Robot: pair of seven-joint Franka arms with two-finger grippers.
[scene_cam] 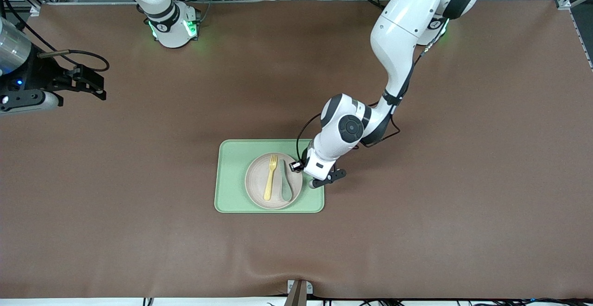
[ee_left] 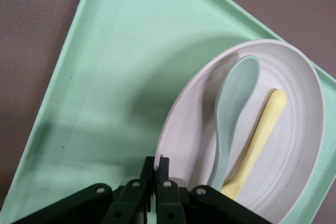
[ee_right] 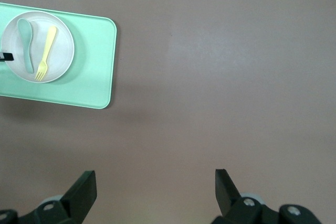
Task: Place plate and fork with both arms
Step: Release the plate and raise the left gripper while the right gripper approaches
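The pale beige-pink plate lies on the light-green tray. The yellow fork and a grey-green spoon lie side by side on the plate. My left gripper is low at the plate's edge toward the left arm's end. In the left wrist view its gripper is shut on the rim of the plate, with the fork and spoon close by. My right gripper waits over bare table at the right arm's end, open and empty.
The tray sits in the middle of the brown table mat. The right wrist view shows the tray, plate, fork and spoon from a distance. A clamp stands at the table's near edge.
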